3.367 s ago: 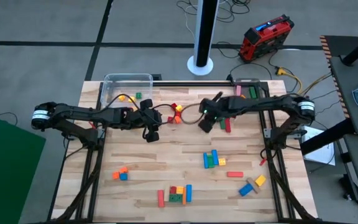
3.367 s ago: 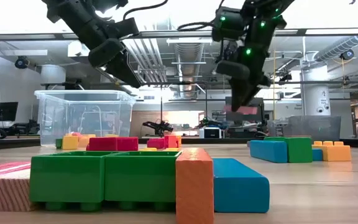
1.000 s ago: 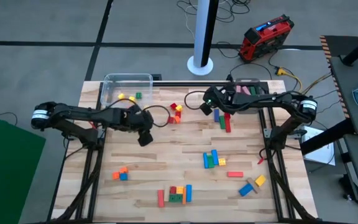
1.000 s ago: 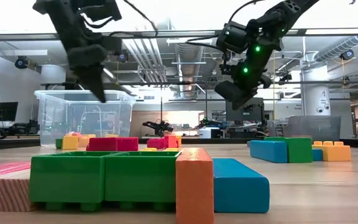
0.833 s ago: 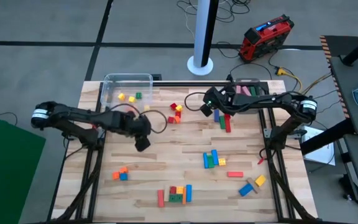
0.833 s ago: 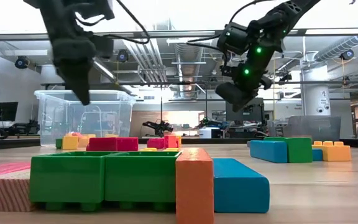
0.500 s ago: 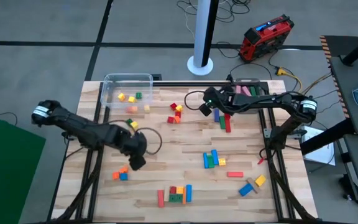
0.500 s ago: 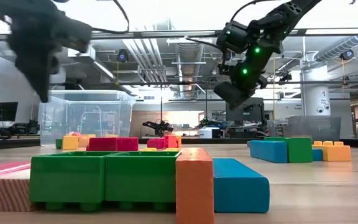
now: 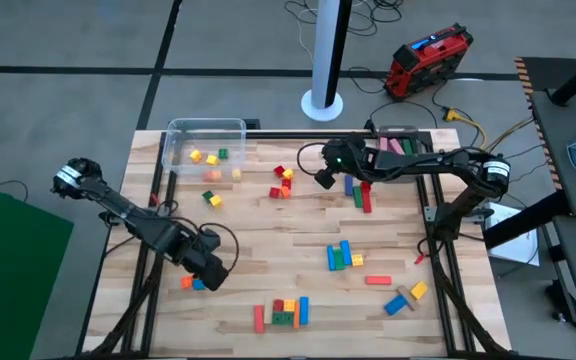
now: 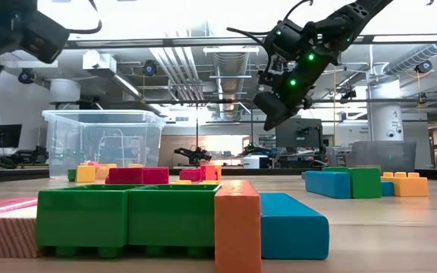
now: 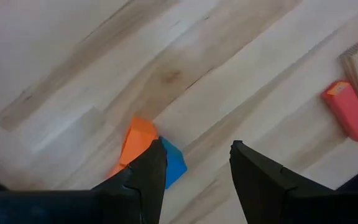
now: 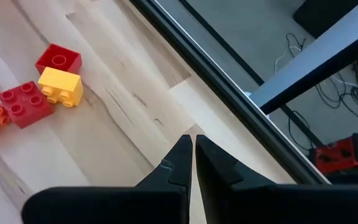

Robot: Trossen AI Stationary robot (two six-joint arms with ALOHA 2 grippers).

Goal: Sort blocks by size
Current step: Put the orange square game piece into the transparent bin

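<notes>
High view had my left gripper (image 9: 211, 272) at lower left of the table (image 9: 268, 230), fingers spread and grasping nothing, right over the orange and blue blocks (image 9: 193, 281). My right gripper (image 9: 320, 178), upper centre, was clenched with nothing held, beside the red and yellow blocks (image 9: 282, 182). Other blocks lay in the clear tub (image 9: 206, 150) and across the lower table.

Blocks (image 9: 344, 256) lie scattered across the table (image 9: 268, 230); some in the tub (image 9: 205, 145).
</notes>
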